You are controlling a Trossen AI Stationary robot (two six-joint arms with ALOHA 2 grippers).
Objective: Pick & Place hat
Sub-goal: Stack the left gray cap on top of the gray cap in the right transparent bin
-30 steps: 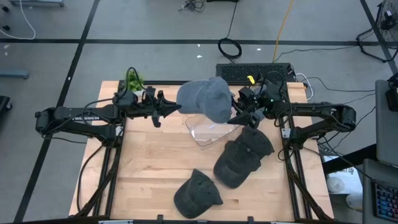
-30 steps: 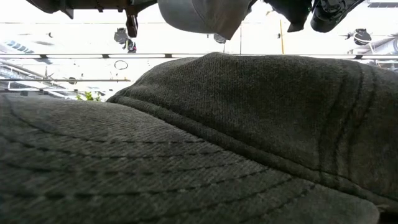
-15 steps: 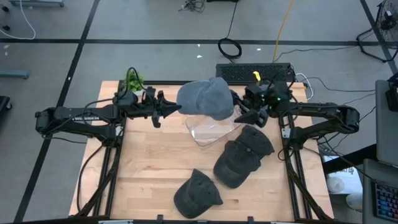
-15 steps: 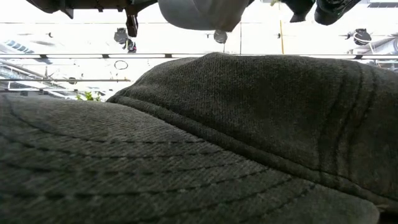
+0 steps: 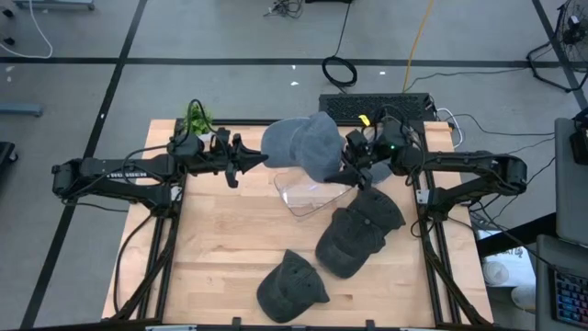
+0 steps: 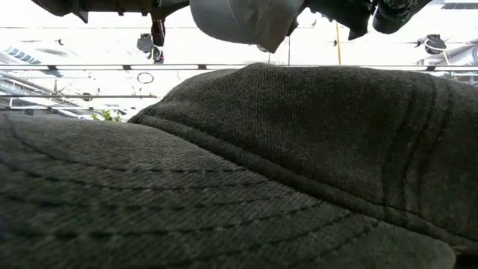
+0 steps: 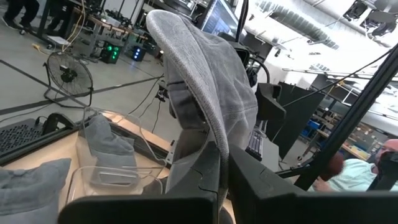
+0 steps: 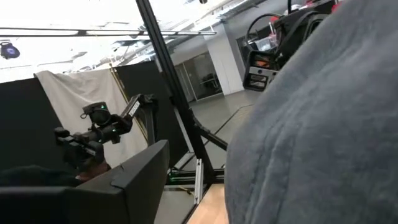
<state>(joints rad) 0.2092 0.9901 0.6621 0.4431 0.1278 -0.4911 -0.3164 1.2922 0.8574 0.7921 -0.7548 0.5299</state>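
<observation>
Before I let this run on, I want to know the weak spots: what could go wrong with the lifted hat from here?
The left gripper pinches only one edge of the light grey hat, so the cloth may slip out.

The right gripper, jaws open, is close against the hat's other side; closing could catch a loose fold.

If dropped, the hat may miss the clear container below and land on the dark hats beside it.

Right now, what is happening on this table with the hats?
The left gripper is shut on a light grey hat, holding it up above a clear container. The right gripper is open, close beside the hat's far side. Three dark hats lie on the wooden table.
</observation>
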